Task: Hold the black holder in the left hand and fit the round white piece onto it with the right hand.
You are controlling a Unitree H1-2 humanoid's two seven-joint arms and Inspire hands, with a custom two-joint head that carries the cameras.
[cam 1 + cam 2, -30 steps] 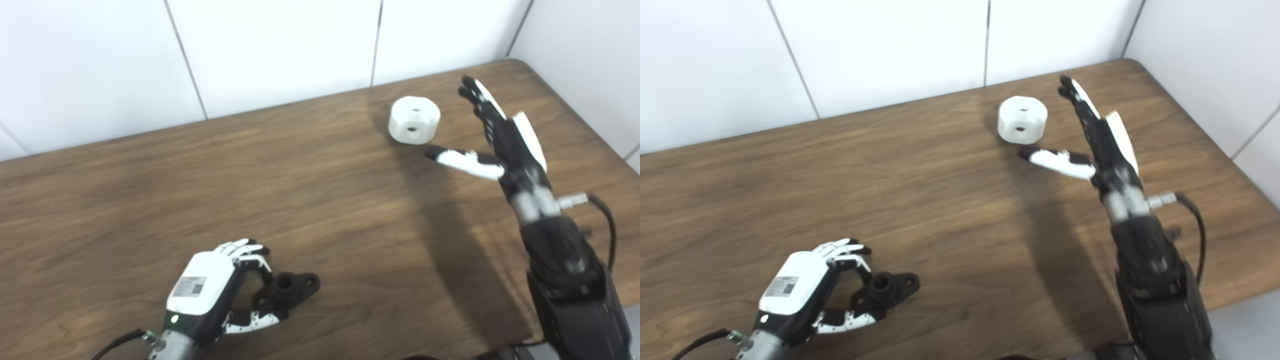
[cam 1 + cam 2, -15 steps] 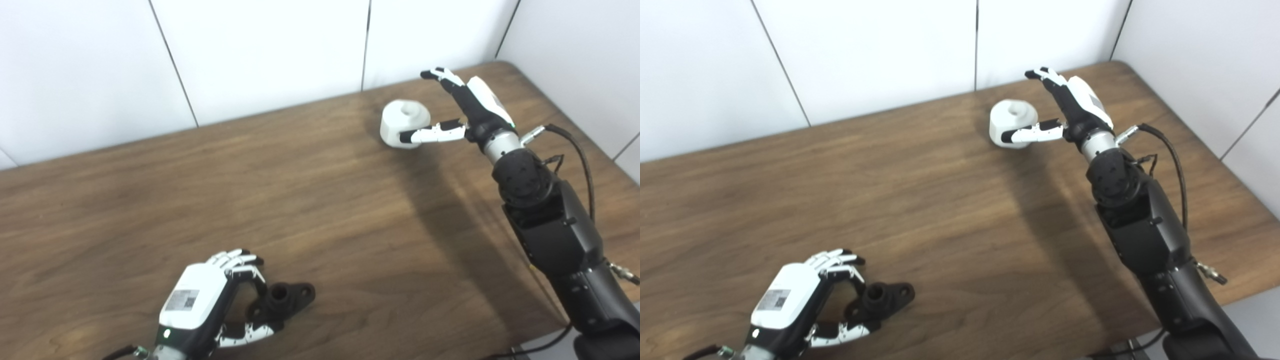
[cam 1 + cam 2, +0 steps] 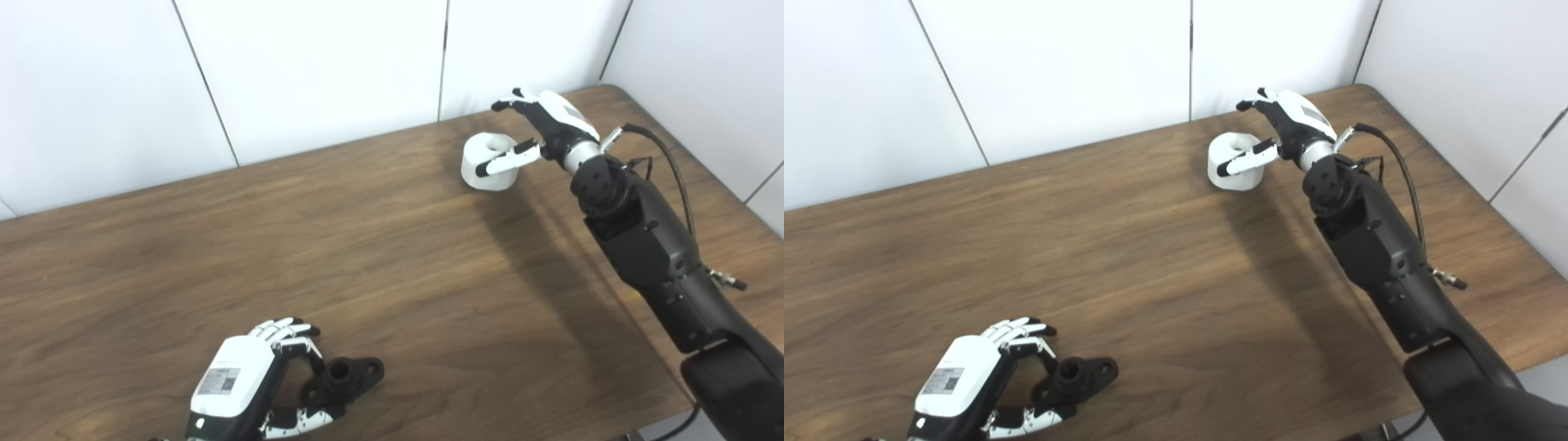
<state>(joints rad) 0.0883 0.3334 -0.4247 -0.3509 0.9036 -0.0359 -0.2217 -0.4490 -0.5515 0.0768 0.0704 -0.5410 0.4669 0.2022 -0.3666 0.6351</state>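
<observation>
The black holder (image 3: 350, 373) lies on the wooden table (image 3: 367, 245) near the front left edge, its bore facing up. My left hand (image 3: 245, 380) is curled on its left lug, fingers above and thumb below. The round white piece (image 3: 499, 180) sits at the far right of the table. My right hand (image 3: 545, 125) reaches around it from the right, open: the thumb lies across its front face and the fingers arch over its far top edge. I cannot see firm contact there.
White wall panels stand behind the table and along its right side. The right arm (image 3: 649, 245) stretches over the table's right part and casts a dark shadow (image 3: 539, 257) on the wood. The table's front edge runs close to the left hand.
The right hand has reached forward and turned palm-down, from beside the white piece to around it, thumb across its front. The left hand keeps its hold. The camera has shifted a little.
</observation>
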